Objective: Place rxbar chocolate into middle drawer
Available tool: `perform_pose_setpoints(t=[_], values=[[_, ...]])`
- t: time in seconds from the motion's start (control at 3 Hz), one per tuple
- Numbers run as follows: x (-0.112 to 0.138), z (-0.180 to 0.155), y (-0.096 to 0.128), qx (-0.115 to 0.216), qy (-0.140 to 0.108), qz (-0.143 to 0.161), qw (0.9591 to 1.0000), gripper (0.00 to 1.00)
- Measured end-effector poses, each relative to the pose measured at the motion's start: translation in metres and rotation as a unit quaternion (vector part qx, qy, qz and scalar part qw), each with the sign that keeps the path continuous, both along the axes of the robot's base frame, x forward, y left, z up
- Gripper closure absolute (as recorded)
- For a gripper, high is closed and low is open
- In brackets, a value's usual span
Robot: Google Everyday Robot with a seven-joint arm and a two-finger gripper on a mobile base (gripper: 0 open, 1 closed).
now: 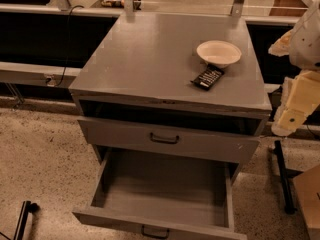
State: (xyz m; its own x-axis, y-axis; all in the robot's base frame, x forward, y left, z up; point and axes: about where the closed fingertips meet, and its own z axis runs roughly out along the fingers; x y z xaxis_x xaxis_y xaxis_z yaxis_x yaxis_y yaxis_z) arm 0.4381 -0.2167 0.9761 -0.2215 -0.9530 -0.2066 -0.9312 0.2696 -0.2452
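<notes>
The rxbar chocolate (208, 77), a flat black-wrapped bar with white lettering, lies on the grey cabinet's top (145, 59), right of centre. It touches the front edge of a white bowl (218, 53). The middle drawer (165, 191) is pulled out towards me and its grey tray holds nothing. Its dark handle (154, 231) shows at the bottom edge. My gripper (290, 115), cream-coloured, hangs at the right edge of the view, right of the cabinet and above its top, apart from the bar.
A shut grey drawer with a dark handle (164, 139) sits above the open one, under an open dark slot. A dark stand (283, 176) and a wooden object (309, 199) are on the speckled floor at the right. A dark object (22, 219) is at the bottom left.
</notes>
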Motion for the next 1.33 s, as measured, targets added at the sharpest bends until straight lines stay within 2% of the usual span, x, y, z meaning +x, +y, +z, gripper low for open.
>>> perform_pose_setpoints(t=[0.67,1.0,1.33], values=[[0.001,0.002,0.0,-0.006,-0.005,0.002,1.0,0.0],[0.021,0.0,-0.006,-0.024,-0.011,0.048,0.9985,0.0],[0.024,0.003,-0.004,-0.034,-0.022,0.085,0.9955,0.0]])
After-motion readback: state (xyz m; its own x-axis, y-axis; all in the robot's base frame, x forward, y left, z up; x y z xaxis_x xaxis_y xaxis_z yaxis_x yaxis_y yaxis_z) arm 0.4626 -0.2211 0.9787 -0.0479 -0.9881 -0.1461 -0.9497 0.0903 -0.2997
